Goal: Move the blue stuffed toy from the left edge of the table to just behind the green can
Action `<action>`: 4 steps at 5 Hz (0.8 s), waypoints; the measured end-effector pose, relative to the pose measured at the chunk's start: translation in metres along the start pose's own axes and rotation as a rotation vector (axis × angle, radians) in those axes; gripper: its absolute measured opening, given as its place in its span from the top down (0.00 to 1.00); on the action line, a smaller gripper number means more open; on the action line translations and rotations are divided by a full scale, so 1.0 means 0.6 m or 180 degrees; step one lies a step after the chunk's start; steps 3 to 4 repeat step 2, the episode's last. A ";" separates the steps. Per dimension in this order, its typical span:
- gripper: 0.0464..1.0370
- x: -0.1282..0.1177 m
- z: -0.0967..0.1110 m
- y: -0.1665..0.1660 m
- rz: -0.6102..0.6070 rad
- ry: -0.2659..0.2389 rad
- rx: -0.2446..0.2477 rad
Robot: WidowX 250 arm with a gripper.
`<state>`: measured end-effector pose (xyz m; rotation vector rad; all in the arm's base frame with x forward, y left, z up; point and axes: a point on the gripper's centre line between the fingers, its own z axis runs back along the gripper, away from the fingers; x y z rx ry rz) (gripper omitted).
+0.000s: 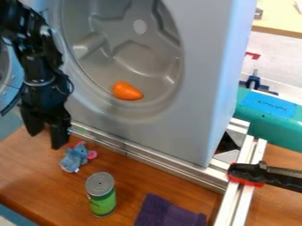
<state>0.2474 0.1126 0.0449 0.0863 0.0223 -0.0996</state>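
One arm, one gripper, two fingers clearly apart, roughly half open or more; I see nothing held. Nearest thing is the plush: on the wood table, just past the fingertips, toward the lower right of my view. Can't tell whether a fingertip touches it. Long axis runs at a slant, pink ears at the upper end, blue-grey body toward the lower left.

Counts: one plush; one green can, upright, near the plush on its lower right; one purple cloth, right of the can; one orange toy, lying on its side inside the grey drum, well apart from my gripper; one black-and-red clamp on the metal rail.
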 end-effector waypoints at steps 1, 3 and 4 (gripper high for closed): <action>0.04 -0.040 0.006 -0.030 -0.0150 0.0008 -0.0108; 0.04 -0.073 0.014 -0.069 -0.0359 -0.0040 -0.0030; 0.04 -0.073 0.014 -0.069 -0.0359 -0.0040 -0.0030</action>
